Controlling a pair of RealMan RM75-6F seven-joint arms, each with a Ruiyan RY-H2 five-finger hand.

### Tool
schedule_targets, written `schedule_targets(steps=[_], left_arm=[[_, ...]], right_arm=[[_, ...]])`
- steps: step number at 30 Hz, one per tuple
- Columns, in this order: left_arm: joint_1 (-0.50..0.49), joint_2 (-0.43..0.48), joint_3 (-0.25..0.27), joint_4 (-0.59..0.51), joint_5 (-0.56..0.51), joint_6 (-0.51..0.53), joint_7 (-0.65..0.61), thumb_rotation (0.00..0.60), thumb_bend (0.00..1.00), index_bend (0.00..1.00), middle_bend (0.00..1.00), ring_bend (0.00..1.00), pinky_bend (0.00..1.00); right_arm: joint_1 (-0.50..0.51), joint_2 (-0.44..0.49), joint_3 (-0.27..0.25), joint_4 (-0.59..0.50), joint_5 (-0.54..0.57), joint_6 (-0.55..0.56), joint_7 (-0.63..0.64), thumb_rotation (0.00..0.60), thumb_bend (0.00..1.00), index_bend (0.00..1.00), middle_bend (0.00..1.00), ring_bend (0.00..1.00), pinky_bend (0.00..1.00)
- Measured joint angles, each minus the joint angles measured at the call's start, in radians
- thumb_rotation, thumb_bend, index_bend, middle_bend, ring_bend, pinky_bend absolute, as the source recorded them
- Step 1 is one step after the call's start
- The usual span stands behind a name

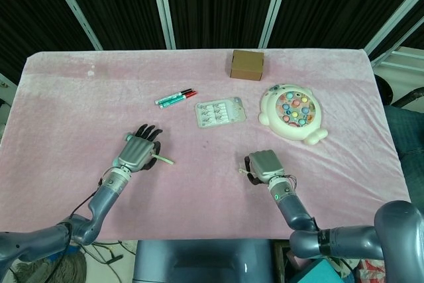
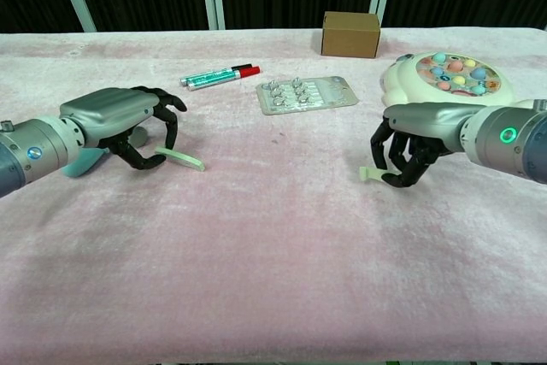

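Two pale green strips, each pinched low over the pink surface: left hand holds one strip, right hand another (mostly hidden). Open both hands to release the strips onto the table.

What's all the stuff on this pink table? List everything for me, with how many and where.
Cardboard box: one, brown, far middle.
Marker pens: two, green and red, left of centre.
Blister pack: one, clear and silvery, centre.
Fishing game toy: one, cream with coloured pieces, right.
Toy hammer: one, teal, behind the left hand.
Pale green sticks: two, one in the left hand, one in the right.
Tablecloth: one, pink.
Left hand: grey and black, near left.
Right hand: grey and black, near right.
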Motion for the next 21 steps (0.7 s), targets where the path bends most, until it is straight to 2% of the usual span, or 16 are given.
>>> schedule_targets(steps=[2,5,14,21], left_arm=[[0.0,0.002,0.003,0.001,0.0,-0.011,0.011,0.6,0.16,0.27,0.05,0.0,0.0],[0.0,0.01,0.005,-0.005,0.001,-0.017,0.037,0.6,0.13,0.21,0.03,0.0,0.0],[0.008,0.056,-0.039,-0.102,-0.007,0.021,0.049,0.6,0.11,0.2,0.03,0.0,0.0],[0.024,0.179,-0.079,-0.269,0.017,0.095,0.042,0.6,0.15,0.23,0.03,0.0,0.0]], right_arm=[[0.0,0.015,0.004,-0.012,0.017,-0.031,-0.002,0.6,0.32,0.23,0.74,0.93,0.92],[0.006,0.044,0.005,-0.031,0.049,-0.066,-0.021,0.6,0.29,0.17,0.74,0.93,0.92],[0.015,0.124,0.042,-0.096,0.089,-0.084,-0.041,0.6,0.28,0.15,0.74,0.93,0.91],[-0.005,0.267,0.065,-0.151,0.075,-0.085,-0.009,0.6,0.28,0.14,0.74,0.93,0.91]])
